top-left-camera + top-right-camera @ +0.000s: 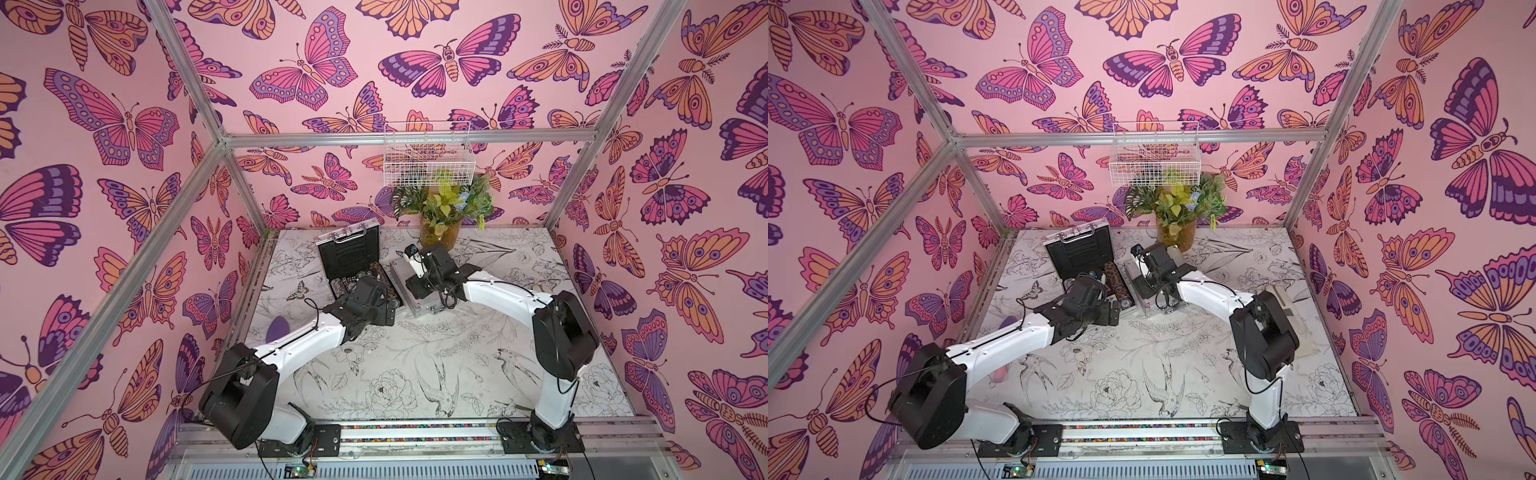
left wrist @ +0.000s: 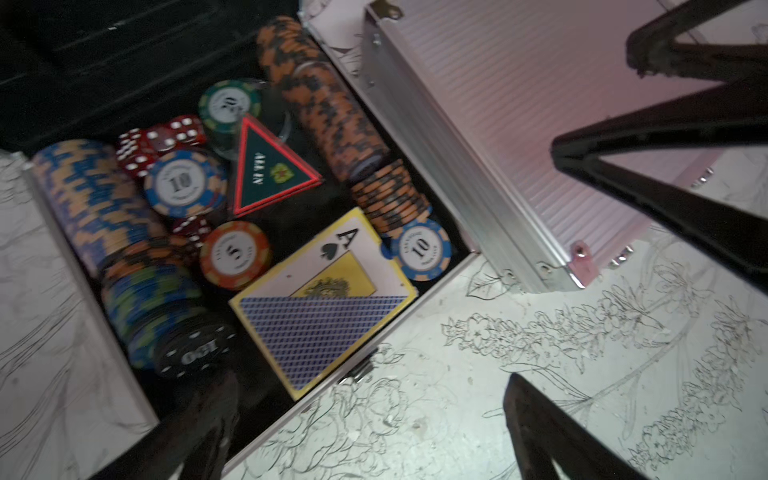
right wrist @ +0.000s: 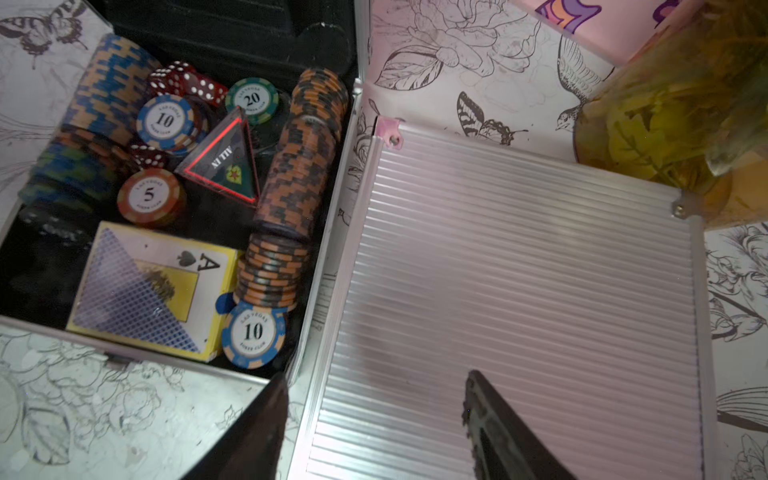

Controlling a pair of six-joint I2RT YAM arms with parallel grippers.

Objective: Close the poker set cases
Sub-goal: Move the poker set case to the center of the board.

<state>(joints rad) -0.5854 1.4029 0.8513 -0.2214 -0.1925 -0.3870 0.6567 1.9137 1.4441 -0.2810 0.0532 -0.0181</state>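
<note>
Poker set cases look rigid, chip-heavy; push the upright lid at its handle. Left gripper, right gripper: jaws apart, empty.

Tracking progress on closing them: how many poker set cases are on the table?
2. The open case stands propped open, holding chips and a card deck. The closed case lies beside it to its right, nearer the vase. None seems hidden.
</note>
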